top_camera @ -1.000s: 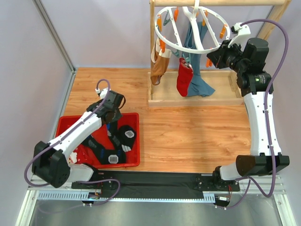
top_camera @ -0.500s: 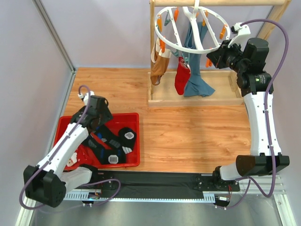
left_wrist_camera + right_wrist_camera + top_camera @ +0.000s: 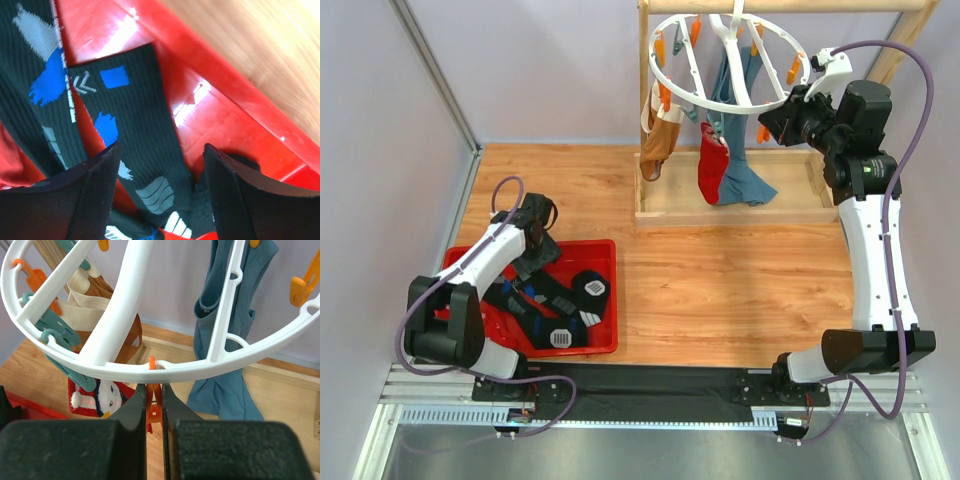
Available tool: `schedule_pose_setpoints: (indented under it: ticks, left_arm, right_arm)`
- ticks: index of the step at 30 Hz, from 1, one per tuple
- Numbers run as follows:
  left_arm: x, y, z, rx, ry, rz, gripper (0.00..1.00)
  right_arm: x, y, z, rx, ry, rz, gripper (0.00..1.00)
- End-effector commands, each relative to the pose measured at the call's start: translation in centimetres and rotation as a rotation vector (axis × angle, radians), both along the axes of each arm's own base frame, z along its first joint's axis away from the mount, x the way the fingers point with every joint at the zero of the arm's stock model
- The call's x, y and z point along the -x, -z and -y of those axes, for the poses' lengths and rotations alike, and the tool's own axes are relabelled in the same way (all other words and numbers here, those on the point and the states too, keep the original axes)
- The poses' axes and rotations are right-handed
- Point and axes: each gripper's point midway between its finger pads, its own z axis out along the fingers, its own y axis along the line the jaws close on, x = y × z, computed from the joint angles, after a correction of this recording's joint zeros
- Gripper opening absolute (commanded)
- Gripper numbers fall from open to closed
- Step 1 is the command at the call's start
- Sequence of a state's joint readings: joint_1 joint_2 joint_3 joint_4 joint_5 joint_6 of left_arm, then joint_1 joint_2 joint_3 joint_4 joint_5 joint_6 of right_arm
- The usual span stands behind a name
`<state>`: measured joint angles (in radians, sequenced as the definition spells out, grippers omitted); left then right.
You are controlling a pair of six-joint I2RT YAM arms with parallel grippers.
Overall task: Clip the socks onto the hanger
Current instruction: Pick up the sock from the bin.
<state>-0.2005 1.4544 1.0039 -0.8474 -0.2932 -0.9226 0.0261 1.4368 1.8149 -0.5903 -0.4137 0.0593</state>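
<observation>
Several dark socks (image 3: 560, 300) with white and blue patches lie heaped in a red bin. My left gripper (image 3: 528, 268) hangs over the bin's back part, open, with a dark sock (image 3: 145, 145) lying between and below its fingers (image 3: 95, 190); nothing is gripped (image 3: 162, 195). The white ring hanger (image 3: 720, 60) hangs from the wooden rack. A red Christmas sock (image 3: 712, 170) is clipped to it. My right gripper (image 3: 154, 387) is shut on an orange clip (image 3: 155, 412) under the hanger's rim (image 3: 150, 371). The red sock (image 3: 97, 399) shows to its left.
The red bin (image 3: 605, 345) stands front left on the wooden table. The pale rack's base frame (image 3: 730, 210) lies at the back. A teal garment (image 3: 745, 180) and a tan sock (image 3: 660, 145) also hang from the ring. A wall post runs along the left.
My left gripper went from shut to open; its arm swung left, then settled over the bin's back. The hanging red sock swayed slightly. The right arm has stayed still.
</observation>
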Motion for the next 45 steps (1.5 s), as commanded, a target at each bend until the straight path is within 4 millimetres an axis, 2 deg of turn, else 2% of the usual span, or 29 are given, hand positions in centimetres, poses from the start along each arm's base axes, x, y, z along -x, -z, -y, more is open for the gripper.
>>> schedule_pose_setpoints:
  ticks: [1, 2, 4, 10, 13, 16, 18, 20, 21, 23, 26, 27, 28, 29, 30, 31, 32, 33, 35, 36, 37, 39, 40, 41, 42, 44, 45]
  left_arm:
    - [1.2, 0.6, -1.5, -0.01, -0.154, 0.001, 0.72]
    - [0.2, 0.6, -1.3, 0.022, -0.165, 0.058, 0.7]
    - [0.3, 1.9, -1.5, 0.064, -0.178, 0.054, 0.67]
    - [-0.8, 4.6, -0.9, 0.091, -0.174, 0.015, 0.7]
    - [-1.3, 5.0, -1.1, 0.077, -0.178, 0.014, 0.72]
    - [-1.0, 5.7, -1.8, 0.044, -0.197, -0.003, 0.71]
    - [0.0, 6.5, -2.2, 0.051, -0.226, -0.026, 0.56]
    - [0.1, 6.8, -2.1, 0.071, -0.225, -0.005, 0.34]
    - [0.5, 6.6, -2.2, 0.07, -0.219, 0.004, 0.15]
    - [1.1, 6.0, -2.6, 0.054, -0.217, 0.007, 0.0]
    - [1.4, 3.1, -2.7, 0.049, -0.171, 0.062, 0.0]
    - [0.7, 0.3, -2.2, 0.045, -0.105, 0.139, 0.0]
    - [1.1, -1.1, -1.8, 0.035, -0.067, 0.154, 0.0]
    - [1.0, -2.9, -0.7, -0.003, 0.032, 0.196, 0.0]
    - [0.2, -5.5, 0.3, -0.015, 0.09, 0.274, 0.0]
    - [0.3, -8.3, 1.3, -0.017, 0.147, 0.359, 0.0]
    - [0.2, -10.9, 3.3, -0.036, 0.25, 0.433, 0.0]
    - [0.5, -13.2, 4.2, -0.028, 0.285, 0.506, 0.0]
    - [0.7, -16.6, 7.3, 0.018, 0.425, 0.605, 0.0]
    - [0.5, -18.0, 8.4, 0.039, 0.458, 0.658, 0.0]
    - [0.9, -19.0, 10.4, 0.066, 0.56, 0.685, 0.0]
    - [0.5, -22.4, 13.6, 0.128, 0.673, 0.802, 0.0]
    - [0.9, -23.4, 15.1, 0.153, 0.724, 0.835, 0.0]
    - [1.5, -24.9, 17.2, 0.174, 0.841, 0.881, 0.0]
    - [1.2, -26.4, 19.2, 0.212, 0.898, 0.945, 0.0]
    - [2.4, -28.6, 22.4, 0.284, 1.045, 1.004, 0.0]
    - [1.9, -29.3, 24.2, 0.314, 1.086, 1.04, 0.0]
  right_arm:
    - [1.0, -1.2, -0.4, -0.008, -0.016, 0.021, 0.0]
    - [1.2, -1.3, -0.5, -0.006, -0.018, 0.024, 0.0]
    - [1.2, -1.5, -0.4, -0.006, -0.017, 0.028, 0.0]
    - [1.2, -1.5, -0.6, -0.01, -0.025, 0.03, 0.0]
    - [1.1, -1.2, -0.6, -0.012, -0.028, 0.025, 0.0]
    - [0.9, -1.0, -0.6, -0.01, -0.025, 0.019, 0.0]
    - [1.0, -1.3, -0.6, -0.01, -0.025, 0.027, 0.0]
    - [1.1, -1.4, -0.6, -0.009, -0.026, 0.027, 0.0]
    - [1.1, -1.6, -0.6, -0.009, -0.026, 0.032, 0.0]
    - [1.1, -1.5, -0.6, -0.009, -0.027, 0.03, 0.0]
    - [1.0, -1.4, -0.6, -0.007, -0.026, 0.027, 0.0]
    - [1.0, -1.3, -0.6, -0.009, -0.029, 0.023, 0.0]
    - [1.0, -1.4, -0.6, -0.009, -0.029, 0.026, 0.0]
    - [1.0, -1.2, -0.6, -0.01, -0.028, 0.021, 0.0]
    - [1.0, -1.3, -0.6, -0.013, -0.028, 0.021, 0.0]
    - [1.1, -1.4, -0.6, -0.012, -0.028, 0.024, 0.0]
    - [1.1, -1.3, -0.6, -0.011, -0.025, 0.021, 0.0]
    - [1.0, -1.2, -0.5, -0.014, -0.018, 0.016, 0.0]
    - [1.1, -1.2, -0.5, -0.019, -0.014, 0.012, 0.0]
    - [1.2, -1.2, -0.6, -0.026, -0.018, 0.012, 0.0]
    - [1.3, -1.2, -0.7, -0.033, -0.023, 0.012, 0.0]
    - [1.3, -1.4, -1.0, -0.044, -0.032, 0.016, 0.0]
    - [1.4, -1.5, -1.1, -0.056, -0.04, 0.014, 0.0]
    - [1.5, -1.9, -1.3, -0.06, -0.046, 0.021, 0.0]
    - [1.4, -1.8, -1.2, -0.064, -0.045, 0.016, 0.0]
    - [1.5, -2.0, -1.3, -0.082, -0.044, 0.012, 0.0]
    - [1.6, -2.2, -1.4, -0.088, -0.047, 0.015, 0.0]
